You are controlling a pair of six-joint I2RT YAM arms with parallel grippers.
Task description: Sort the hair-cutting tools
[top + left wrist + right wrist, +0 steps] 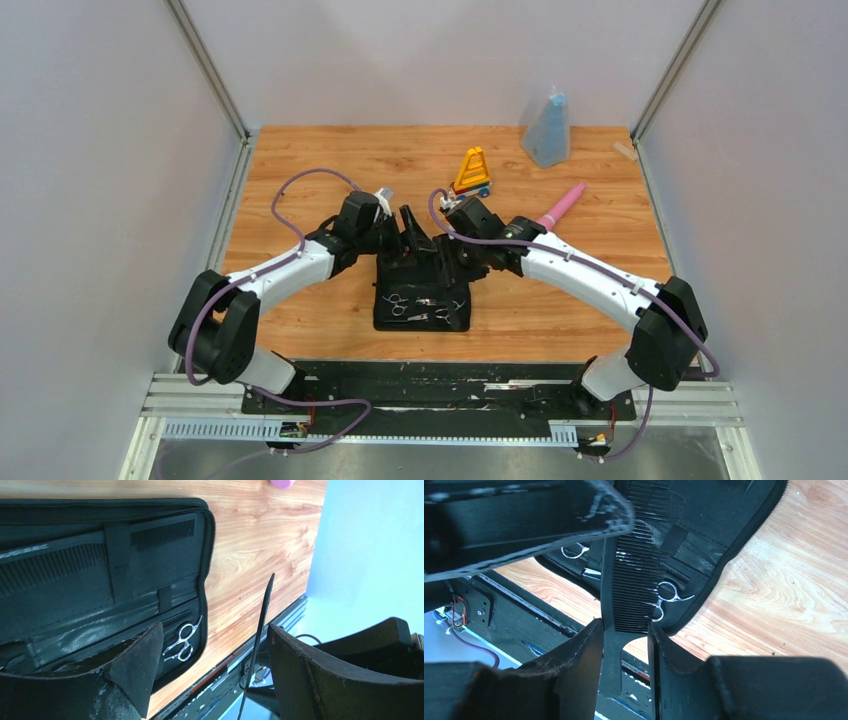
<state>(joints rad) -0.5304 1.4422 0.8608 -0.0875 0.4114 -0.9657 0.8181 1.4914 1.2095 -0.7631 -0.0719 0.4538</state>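
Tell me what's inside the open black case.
In the case: two silver scissors, one pair by the zip edge, the other partly hidden behind the handled comb in the right gripper. A flat comb sits under a strap. Anything beneath that comb is hidden.

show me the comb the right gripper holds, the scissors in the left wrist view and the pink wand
held comb (pixel 626 595): right wrist view, on its teeth
scissors (pixel 181 641): left wrist view, at the finger rings
pink wand (pixel 562 203): top external view, mid-shaft
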